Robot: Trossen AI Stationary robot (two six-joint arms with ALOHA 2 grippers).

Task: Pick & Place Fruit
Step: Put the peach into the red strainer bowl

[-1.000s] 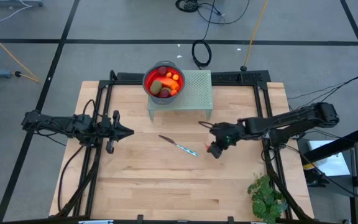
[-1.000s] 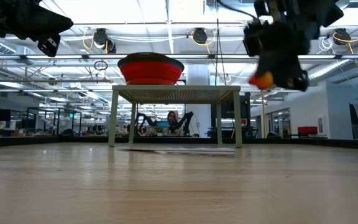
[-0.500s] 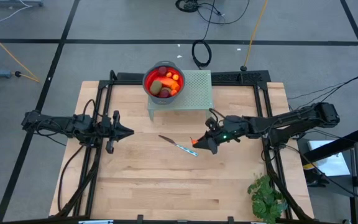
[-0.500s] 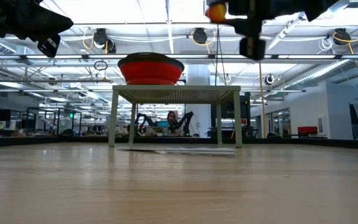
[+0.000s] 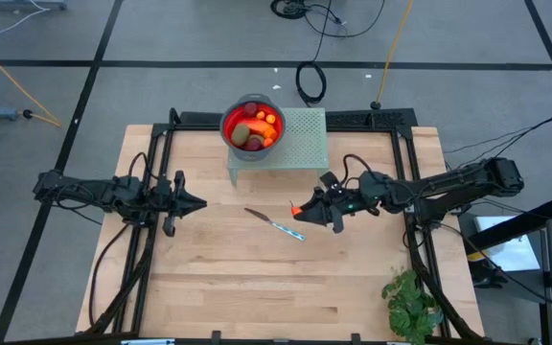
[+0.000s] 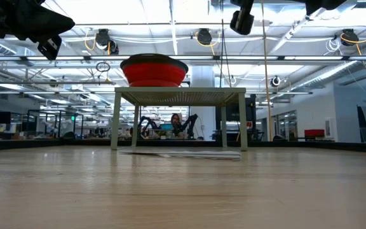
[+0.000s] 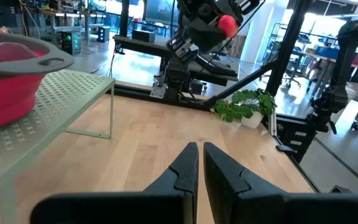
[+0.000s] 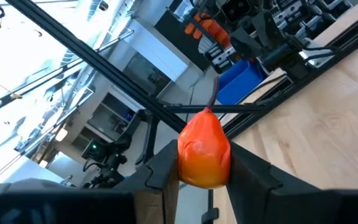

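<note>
An orange-red fruit (image 8: 205,149) with a thin dark stem sits between the fingers of my right gripper (image 5: 302,209), which is shut on it high above the table's middle, right of the silver knife (image 5: 276,225). The left wrist view shows this fruit (image 7: 227,23) in that gripper too. A red bowl (image 5: 252,125) holding several more fruit pieces stands on a pale green perforated stand (image 5: 300,144) at the far middle. My left gripper (image 5: 197,202) waits shut and empty over the table's left side, pointing level. My right gripper pinches the fruit's rounded body by its two opposite sides (image 8: 182,158) between its two fingers (image 8: 250,177). The fingers come about level from the table's right side. The fruit is lifted well clear of the table, and its stem (image 8: 214,99) sticks out beyond the fingers.
The knife lies flat on the wood under the right gripper's tip. A green leafy plant (image 5: 410,302) stands at the near right corner. Black frame rails (image 5: 161,172) run along the table's left, right and far sides.
My right gripper has risen with the fruit and tipped up from pointing down to about level, its tip swinging toward the table's left and far side. In the low view it has climbed to the picture's top edge, and the fruit has left that view.
</note>
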